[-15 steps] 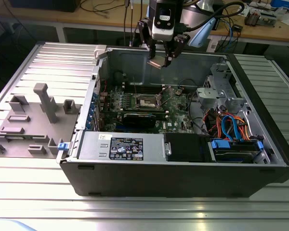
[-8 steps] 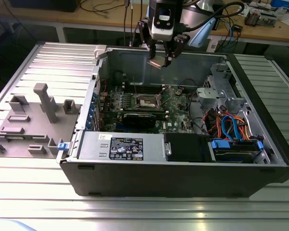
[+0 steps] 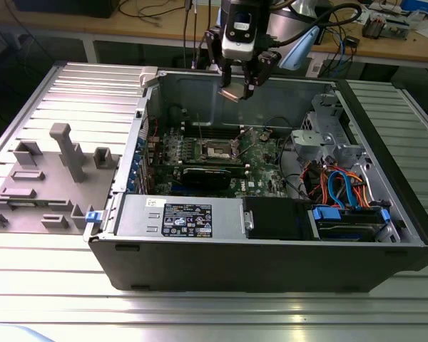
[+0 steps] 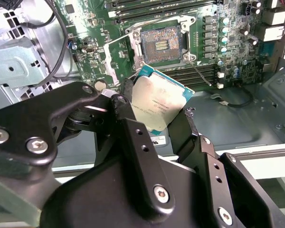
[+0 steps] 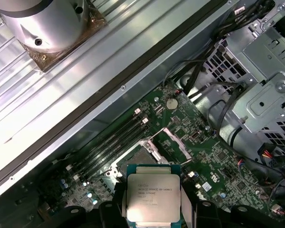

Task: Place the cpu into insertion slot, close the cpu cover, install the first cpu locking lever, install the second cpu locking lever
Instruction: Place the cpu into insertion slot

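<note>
The black two-fingered gripper (image 4: 157, 105) pinches the small square silver-grey cpu (image 4: 156, 109) by opposite edges; faint print marks its lid. The chip hangs above the green motherboard (image 3: 265, 162), apart from the dark-centred, uncovered insertion slot (image 4: 161, 43). A printed label (image 3: 187, 217) sits on the grey box.

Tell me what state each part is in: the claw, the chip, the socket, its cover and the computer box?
gripper: shut on the cpu.
cpu: held in the air, not yet in the insertion slot.
insertion slot: empty and uncovered.
cpu cover: swung open beside the slot.
computer case: lying on its side, open on top.
</note>
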`<state>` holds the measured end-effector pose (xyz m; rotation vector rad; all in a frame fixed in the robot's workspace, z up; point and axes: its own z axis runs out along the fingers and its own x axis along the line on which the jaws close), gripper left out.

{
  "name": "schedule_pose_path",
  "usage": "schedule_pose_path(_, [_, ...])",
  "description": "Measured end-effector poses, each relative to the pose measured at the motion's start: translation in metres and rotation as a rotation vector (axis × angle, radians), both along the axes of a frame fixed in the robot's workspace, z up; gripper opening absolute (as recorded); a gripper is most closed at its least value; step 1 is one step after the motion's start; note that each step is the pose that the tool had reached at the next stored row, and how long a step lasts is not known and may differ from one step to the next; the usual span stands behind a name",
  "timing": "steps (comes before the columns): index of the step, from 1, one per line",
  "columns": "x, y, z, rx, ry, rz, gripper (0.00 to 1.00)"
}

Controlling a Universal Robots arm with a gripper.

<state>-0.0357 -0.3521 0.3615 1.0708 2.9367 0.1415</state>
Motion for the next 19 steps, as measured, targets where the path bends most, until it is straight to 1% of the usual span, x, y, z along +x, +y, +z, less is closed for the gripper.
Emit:
schedule_pose_path(2, [0.0, 0.0, -0.0001, 0.0, -0.0001, -0.019, 0.54])
schedule_pose_path(4, [0.0, 0.0, -0.0001, 0.0, -0.0001, -0.066, 0.54])
schedule_pose_path(5, [0.0, 0.0, -0.0001, 0.0, 0.0, -0.074, 0.54])
schedule_pose_path(13, [0.0, 0.0, -0.0001, 0.0, -0.0001, -0.077, 0.54])
schedule_pose_path(19, [0.0, 0.0, -0.0002, 0.0, 0.0, -0.099, 0.54])
